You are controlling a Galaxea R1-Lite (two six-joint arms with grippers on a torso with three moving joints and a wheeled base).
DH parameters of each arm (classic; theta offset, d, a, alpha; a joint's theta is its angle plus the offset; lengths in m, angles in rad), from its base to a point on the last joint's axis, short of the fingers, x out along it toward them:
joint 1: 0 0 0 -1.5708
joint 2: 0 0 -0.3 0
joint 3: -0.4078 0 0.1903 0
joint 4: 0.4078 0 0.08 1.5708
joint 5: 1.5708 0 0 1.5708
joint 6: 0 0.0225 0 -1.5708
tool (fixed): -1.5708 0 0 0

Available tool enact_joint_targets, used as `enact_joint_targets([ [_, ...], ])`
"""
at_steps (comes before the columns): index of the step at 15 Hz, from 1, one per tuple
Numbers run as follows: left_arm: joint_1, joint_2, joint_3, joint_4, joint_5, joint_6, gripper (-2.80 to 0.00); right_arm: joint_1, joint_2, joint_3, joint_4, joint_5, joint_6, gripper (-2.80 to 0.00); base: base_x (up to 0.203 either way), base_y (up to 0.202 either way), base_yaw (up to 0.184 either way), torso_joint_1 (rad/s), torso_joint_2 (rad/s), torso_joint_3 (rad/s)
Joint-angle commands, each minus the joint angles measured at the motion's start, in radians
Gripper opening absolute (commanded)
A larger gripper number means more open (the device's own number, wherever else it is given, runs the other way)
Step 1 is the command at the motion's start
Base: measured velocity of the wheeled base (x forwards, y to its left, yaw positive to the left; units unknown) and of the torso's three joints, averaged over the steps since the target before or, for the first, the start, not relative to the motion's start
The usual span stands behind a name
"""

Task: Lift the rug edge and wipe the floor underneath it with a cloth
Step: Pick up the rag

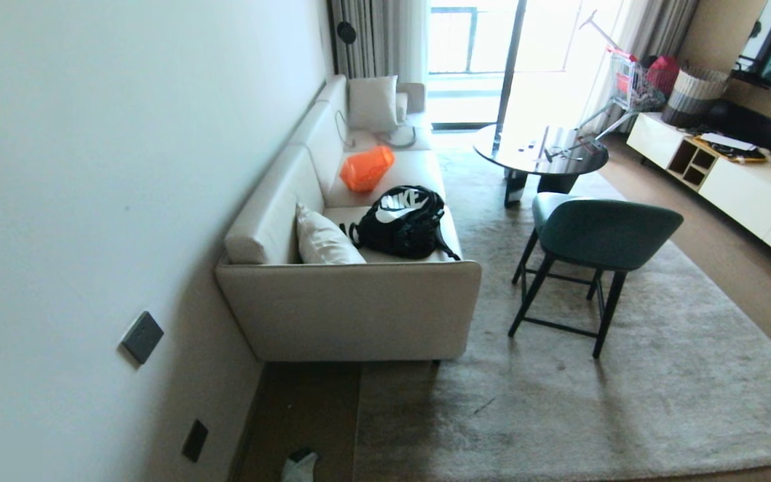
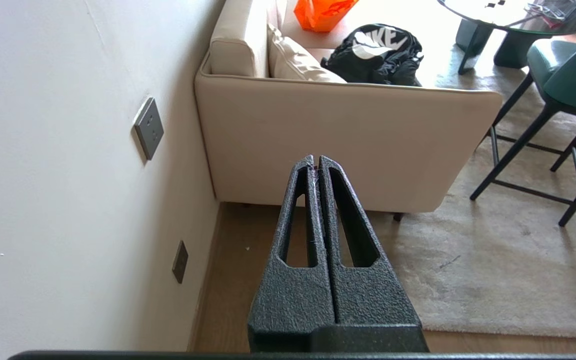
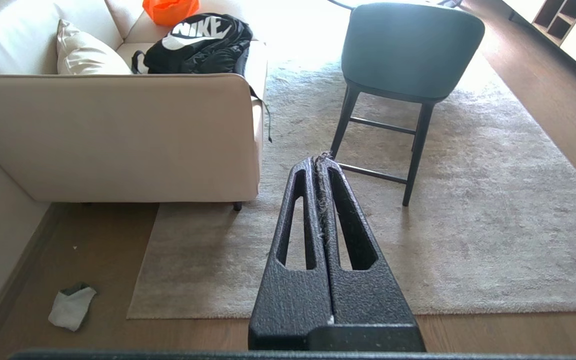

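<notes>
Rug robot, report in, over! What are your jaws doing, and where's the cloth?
Left gripper and right gripper: jaws shut, empty, hanging above the floor. Cloth on bare floor near the rug edge, untouched. Rug lying flat. Nothing in the way.

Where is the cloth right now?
The cloth lies on the bare wood floor between the wall and the rug's corner, in front of the sofa's end; the head view catches it at its bottom edge.

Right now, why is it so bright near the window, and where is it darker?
Head view: daylight washes out the window and glares off the table; the floor beside the sofa sits in shadow. Right wrist view: the rug whitens near the chair.
</notes>
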Motion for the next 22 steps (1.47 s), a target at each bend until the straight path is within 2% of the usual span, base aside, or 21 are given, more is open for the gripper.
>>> enact_joint_targets([
  [1,0.001,0.000,-0.001,-0.001,0.001,-0.001,-2.80,0.000,0.001,0.000,0.000,0.000,0.000,-2.80,0.000,0.000,0.000,0.000,0.00,0.000],
  [15,0.001,0.000,-0.001,-0.001,0.001,-0.001,-2.80,0.000,0.001,0.000,-0.002,0.000,0.029,-2.80,0.000,0.000,0.000,0.000,0.00,0.000],
  [22,0.001,0.000,-0.001,-0.001,0.001,-0.001,-2.80,0.000,0.001,0.000,-0.002,-0.016,0.089,-2.80,0.000,0.000,0.000,-0.005,0.01,0.007],
])
